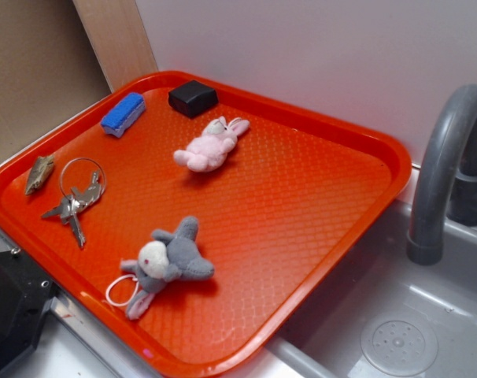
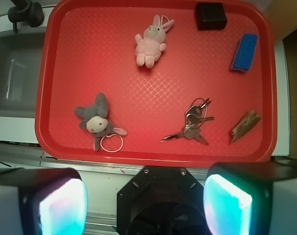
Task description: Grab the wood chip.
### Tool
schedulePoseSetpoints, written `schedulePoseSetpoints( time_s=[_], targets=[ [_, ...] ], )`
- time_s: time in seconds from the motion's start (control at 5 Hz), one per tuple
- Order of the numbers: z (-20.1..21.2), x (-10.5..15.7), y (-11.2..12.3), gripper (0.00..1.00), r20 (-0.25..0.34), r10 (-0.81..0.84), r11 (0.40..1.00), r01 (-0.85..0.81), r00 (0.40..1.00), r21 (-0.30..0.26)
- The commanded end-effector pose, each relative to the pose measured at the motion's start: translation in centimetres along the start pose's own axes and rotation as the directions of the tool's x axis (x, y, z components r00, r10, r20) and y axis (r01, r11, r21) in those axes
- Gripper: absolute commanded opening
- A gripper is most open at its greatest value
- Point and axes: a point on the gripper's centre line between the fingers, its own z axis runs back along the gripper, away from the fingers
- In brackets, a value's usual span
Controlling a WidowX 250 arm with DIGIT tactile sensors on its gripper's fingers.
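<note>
The wood chip (image 1: 39, 173) (image 2: 245, 125) is a small jagged tan sliver lying flat near the left edge of the red tray (image 1: 301, 205) (image 2: 89, 58). In the wrist view it lies at the tray's lower right, up and to the right of my gripper (image 2: 145, 205). The gripper hangs high above the tray's near edge, open, with nothing between its two glowing pads (image 2: 227, 203). The gripper's fingers do not show in the exterior view.
Silver keys (image 1: 75, 201) (image 2: 192, 122) on a ring lie beside the chip. A blue ribbed block (image 1: 123, 114) (image 2: 244, 52), a black box (image 1: 193, 98) (image 2: 210, 15), a pink plush bunny (image 1: 211, 146) (image 2: 151, 41) and a grey plush animal (image 1: 164, 264) (image 2: 96, 120) share the tray. A sink with grey faucet (image 1: 447, 165) lies right.
</note>
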Motion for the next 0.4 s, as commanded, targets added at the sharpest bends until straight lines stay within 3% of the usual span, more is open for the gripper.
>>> schedulePoseSetpoints(
  time_s=[0.0, 0.2],
  targets=[
    [0.0, 0.0, 0.0, 1.00, 0.000, 0.000, 1.000, 0.000, 1.000, 0.000],
    [-1.3, 1.5, 1.6, 1.00, 0.092, 0.128, 0.991, -0.131, 0.987, 0.026]
  ],
)
